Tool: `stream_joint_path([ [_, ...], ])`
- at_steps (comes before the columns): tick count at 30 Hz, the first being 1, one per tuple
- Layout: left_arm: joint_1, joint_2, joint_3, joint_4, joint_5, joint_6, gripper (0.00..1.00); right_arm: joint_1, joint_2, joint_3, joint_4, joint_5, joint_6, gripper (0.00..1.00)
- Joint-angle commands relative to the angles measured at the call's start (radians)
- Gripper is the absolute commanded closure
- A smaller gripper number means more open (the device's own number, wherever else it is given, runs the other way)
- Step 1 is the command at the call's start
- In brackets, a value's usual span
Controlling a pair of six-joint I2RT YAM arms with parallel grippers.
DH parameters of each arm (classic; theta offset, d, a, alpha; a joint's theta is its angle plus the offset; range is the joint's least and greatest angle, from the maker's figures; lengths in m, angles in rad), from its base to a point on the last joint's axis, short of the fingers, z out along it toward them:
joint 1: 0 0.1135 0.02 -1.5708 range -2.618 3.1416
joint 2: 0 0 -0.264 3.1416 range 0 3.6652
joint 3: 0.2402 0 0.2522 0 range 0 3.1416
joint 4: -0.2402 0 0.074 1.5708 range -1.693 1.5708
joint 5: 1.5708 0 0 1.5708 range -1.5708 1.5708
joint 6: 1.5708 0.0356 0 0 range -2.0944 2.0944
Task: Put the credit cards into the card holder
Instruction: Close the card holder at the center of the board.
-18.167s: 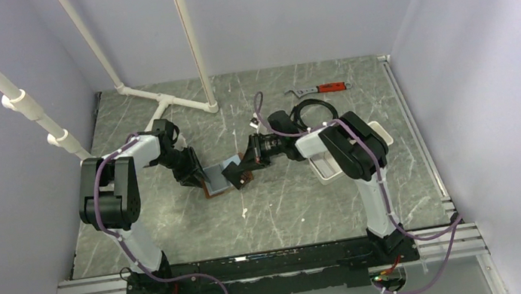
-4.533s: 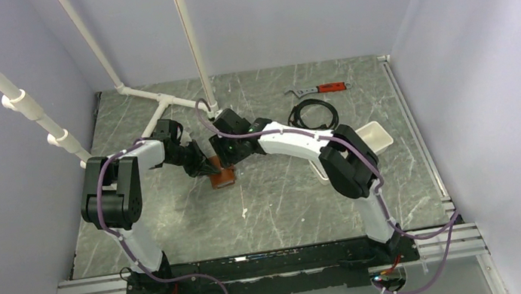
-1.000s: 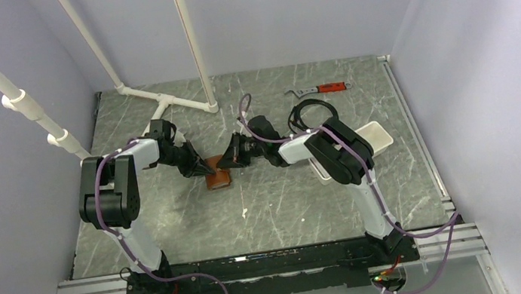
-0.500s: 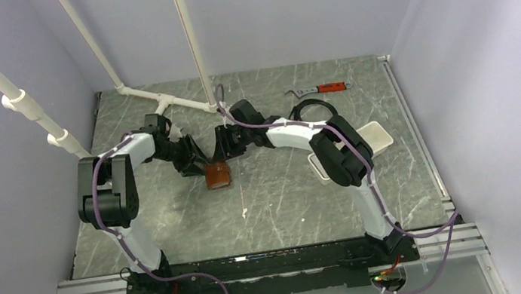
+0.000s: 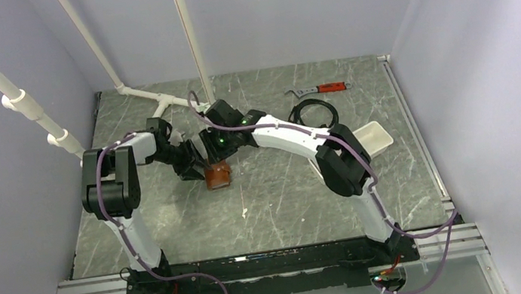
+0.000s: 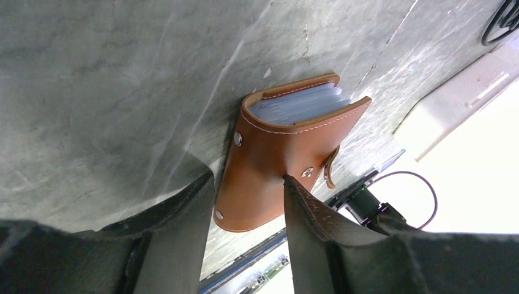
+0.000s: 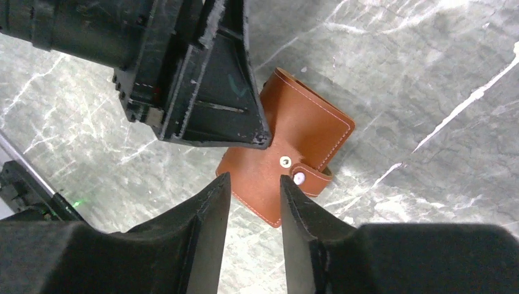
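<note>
Left gripper (image 6: 248,177): fingers spread and clamping nothing, low over the left edge of the wallet (image 6: 275,159). One fingertip is over the cover, the other at its edge.
Right gripper (image 7: 254,179): fingers parted by a narrow gap with nothing between them, above the wallet's snap side. They do not touch it.
Wallet: folded, lying flat on the table (image 5: 287,197) left of centre, with both grippers meeting over it.
Cards (image 6: 300,103): pale edges stacked between the covers at the wallet's open end.
Tab (image 7: 313,177): curls round the wallet's edge, its snap just beside the stud on the cover.
Tray (image 5: 378,135): white, well to the right of the wallet, beside the right arm.
Wrench (image 5: 318,89): red-handled, far side of the table, near a coiled cable (image 5: 312,114).
</note>
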Motion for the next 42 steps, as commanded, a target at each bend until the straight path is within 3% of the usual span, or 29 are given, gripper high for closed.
stream_joint_path([
  [1,-0.013,-0.012,-0.031,0.025,-0.023,-0.012,0.53,0.022,0.032,0.085,-0.103,0.158,-0.041,0.64],
  [9,-0.038,-0.019,-0.09,0.052,-0.093,-0.061,0.61,0.042,0.084,0.145,-0.187,0.255,-0.066,0.64],
  [34,-0.045,-0.018,-0.087,0.056,-0.092,-0.064,0.61,0.083,0.13,0.183,-0.237,0.313,-0.091,0.68],
  [42,-0.046,-0.022,-0.089,0.055,-0.092,-0.062,0.6,0.083,0.145,0.193,-0.234,0.317,-0.088,0.76],
])
